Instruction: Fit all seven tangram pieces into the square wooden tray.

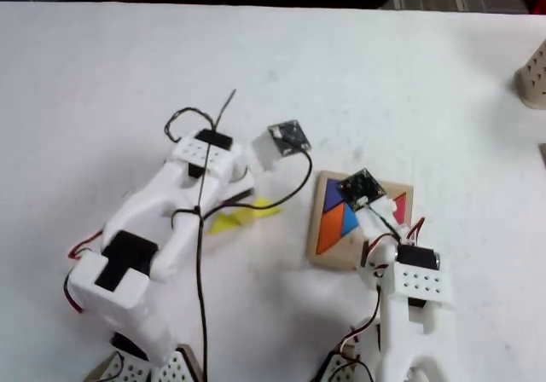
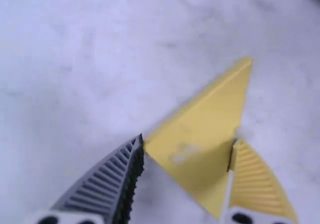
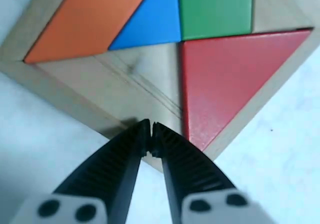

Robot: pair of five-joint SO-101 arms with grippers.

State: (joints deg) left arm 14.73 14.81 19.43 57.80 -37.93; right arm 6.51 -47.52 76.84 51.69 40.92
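**While the Left Pincer Grips the Yellow Triangle: Bearing to the Tray**

Because the yellow triangle lies flat on the bench near the square wooden tray, on the side toward the left arm, the left arm is the nearer one for the transfer. The left pincer is closed on this piece. Its grey finger bears on one corner and its yellow finger on the opposite edge, while the far point of the piece projects beyond the fingertips. In the high view the triangle's long axis points from under the left arm toward the tray, with a strip of bare bench between the two.

The left arm is stretched low across the bench, with its wrist tipped down over the piece.

The right pincer is closed on nothing, fingertips together, over the tray's rim at the edge of a bare triangular recess. The recess borders the red triangle, the blue triangle and the orange piece; a green square sits beyond.

Judgement: this recess is the probable target. The right pincer stands in the approach path and should clear it first, and the yellow triangle may need rotating to fit.
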